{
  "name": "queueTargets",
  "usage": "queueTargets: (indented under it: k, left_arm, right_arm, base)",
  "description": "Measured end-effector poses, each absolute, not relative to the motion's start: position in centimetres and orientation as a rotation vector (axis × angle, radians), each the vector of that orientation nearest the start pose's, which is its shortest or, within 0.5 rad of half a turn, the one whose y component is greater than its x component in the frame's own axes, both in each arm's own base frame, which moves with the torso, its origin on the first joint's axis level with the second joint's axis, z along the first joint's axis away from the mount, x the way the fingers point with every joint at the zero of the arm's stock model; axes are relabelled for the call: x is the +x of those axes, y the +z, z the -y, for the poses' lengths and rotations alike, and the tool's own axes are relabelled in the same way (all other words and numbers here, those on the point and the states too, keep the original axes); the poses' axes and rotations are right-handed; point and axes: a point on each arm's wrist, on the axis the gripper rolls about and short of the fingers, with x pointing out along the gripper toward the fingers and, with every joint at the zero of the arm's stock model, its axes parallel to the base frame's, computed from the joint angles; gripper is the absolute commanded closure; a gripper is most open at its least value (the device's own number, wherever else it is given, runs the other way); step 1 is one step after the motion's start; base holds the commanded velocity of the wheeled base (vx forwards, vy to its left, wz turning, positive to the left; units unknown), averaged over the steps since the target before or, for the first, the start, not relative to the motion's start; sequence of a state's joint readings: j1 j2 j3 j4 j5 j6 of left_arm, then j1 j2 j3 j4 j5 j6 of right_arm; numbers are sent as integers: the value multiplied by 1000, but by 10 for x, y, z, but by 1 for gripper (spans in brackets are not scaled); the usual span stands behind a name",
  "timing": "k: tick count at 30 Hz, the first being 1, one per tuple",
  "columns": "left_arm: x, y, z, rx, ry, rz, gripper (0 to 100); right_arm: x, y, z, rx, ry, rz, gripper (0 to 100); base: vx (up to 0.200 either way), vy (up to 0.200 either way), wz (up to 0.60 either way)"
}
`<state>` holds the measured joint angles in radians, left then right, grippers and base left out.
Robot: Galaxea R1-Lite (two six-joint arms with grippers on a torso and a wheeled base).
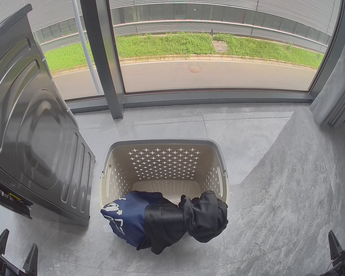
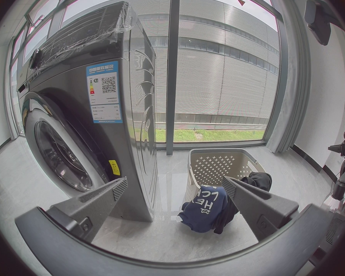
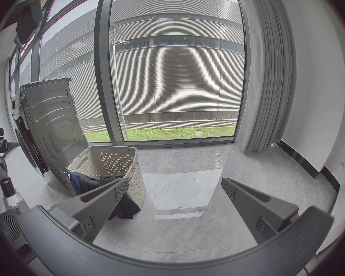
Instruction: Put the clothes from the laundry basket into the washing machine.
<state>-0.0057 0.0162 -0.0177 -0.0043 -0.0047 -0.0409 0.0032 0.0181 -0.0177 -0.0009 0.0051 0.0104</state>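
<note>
The first pick has not begun: clothes (image 1: 165,219) hang over the near rim of the basket (image 1: 163,144), lower centre, with the washer (image 1: 34,135) at left. The left end effector (image 1: 18,239) and right end effector (image 1: 341,227) sit spread and empty in the bottom corners; one must descend and pinch cloth.

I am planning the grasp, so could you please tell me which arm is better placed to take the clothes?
Probably left: the open left gripper sits nearer the navy garment draped over the near rim of the laundry basket, and the washing machine stands on that side.
</note>
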Motion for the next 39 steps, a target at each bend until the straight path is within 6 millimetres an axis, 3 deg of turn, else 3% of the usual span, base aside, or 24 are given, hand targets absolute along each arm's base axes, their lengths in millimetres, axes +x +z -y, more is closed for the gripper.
queueTargets:
  k: [6, 15, 24, 30, 39]
  left_arm:
    - [-23, 81, 0, -41, -11, 5, 0]
    - [-23, 81, 0, -41, -11, 6, 0]
    - [-23, 81, 0, -41, -10, 6, 0]
    - [-23, 81, 0, -40, -11, 6, 0]
    - [-23, 81, 0, -41, -11, 6, 0]
  right_arm:
    - [-23, 81, 0, 11, 8, 0, 0]
    - [-23, 81, 0, 11, 9, 0, 0]
    - [-23, 81, 0, 10, 8, 0, 0]
    - [-23, 81, 0, 10, 8, 0, 0]
    - [-23, 81, 0, 11, 9, 0, 0]
  base:
    - [200, 0, 0]
    - [0, 0, 0]
    - [200, 0, 0]
    - [0, 0, 0]
    - [133, 0, 0]
